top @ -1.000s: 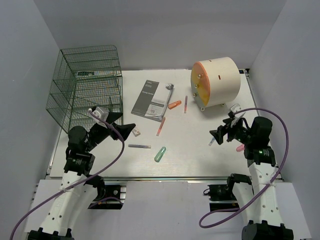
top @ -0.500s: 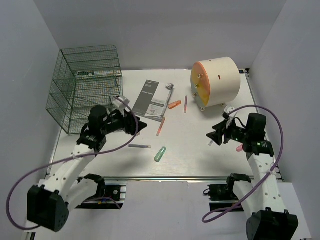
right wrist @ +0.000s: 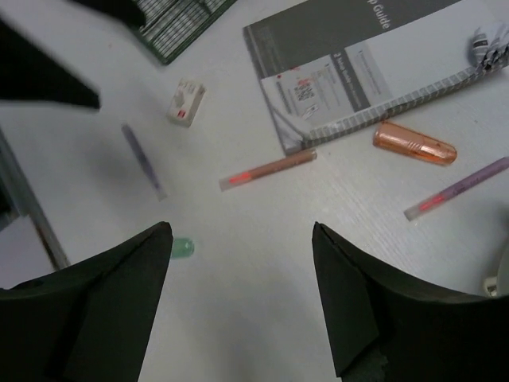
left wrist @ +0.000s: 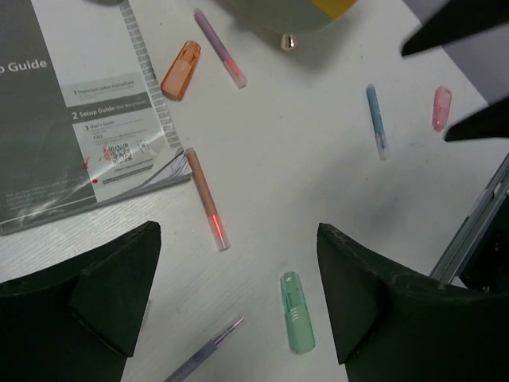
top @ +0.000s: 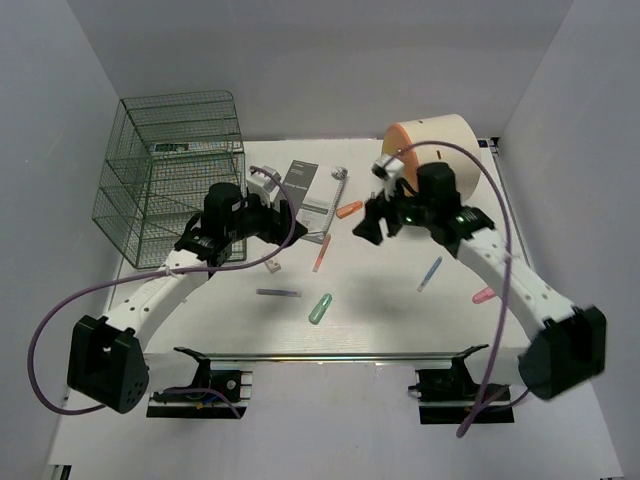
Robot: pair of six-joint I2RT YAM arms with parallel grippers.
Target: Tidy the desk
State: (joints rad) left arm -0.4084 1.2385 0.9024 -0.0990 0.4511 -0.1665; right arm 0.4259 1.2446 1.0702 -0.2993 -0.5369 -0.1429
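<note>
The desk [top: 390, 315] is a white tabletop strewn with small items. My left gripper [top: 292, 226] hovers open over the lower edge of a grey booklet [top: 304, 196]. In the left wrist view, my left gripper [left wrist: 238, 232] has an orange pen [left wrist: 206, 199] and a green cap [left wrist: 297, 312] lying on the desk below its gap. My right gripper [top: 364, 229] hangs open in front of the cream cylinder [top: 432, 150]. In the right wrist view, my right gripper [right wrist: 240, 232] holds nothing, with bare desk under it.
A green wire rack [top: 172, 172] stands at the back left. Loose on the desk lie an orange cap [top: 349, 209], a purple pen [top: 278, 292], an eraser [top: 272, 266], a blue pen [top: 430, 272] and a pink cap [top: 483, 295]. A crumpled silver ball sits on the booklet.
Both arms have reached out from the near edge towards the desk's middle. The left went right and farther, to the booklet. The right swung left, in front of the cylinder.
</note>
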